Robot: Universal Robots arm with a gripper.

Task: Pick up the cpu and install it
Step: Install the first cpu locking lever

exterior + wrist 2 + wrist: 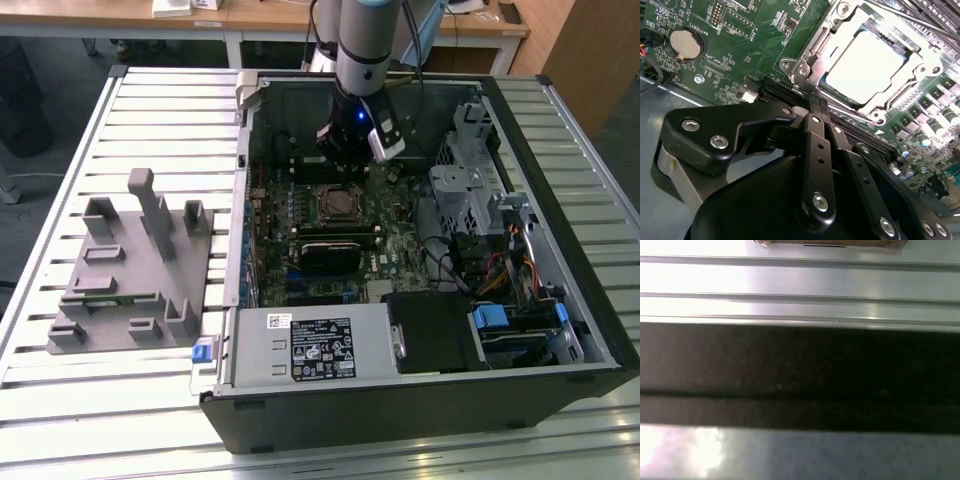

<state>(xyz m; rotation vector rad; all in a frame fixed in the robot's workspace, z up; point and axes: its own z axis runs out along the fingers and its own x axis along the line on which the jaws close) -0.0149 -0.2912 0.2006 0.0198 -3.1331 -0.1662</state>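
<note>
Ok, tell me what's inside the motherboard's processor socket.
In the second wrist view, the cpu lies inside the socket frame, its pale silver top showing. Its underside and the contacts beneath it are covered.

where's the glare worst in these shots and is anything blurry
In the second wrist view the cpu in its socket is blown out to near white; the first wrist view is soft throughout, with bright streaks on the metal slats; the exterior view is evenly lit.

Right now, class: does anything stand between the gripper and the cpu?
Nothing visible does. In the second wrist view the cpu already lies in its socket frame, its silver top uncovered, and the gripper sits just beside it, fingers together.
</note>
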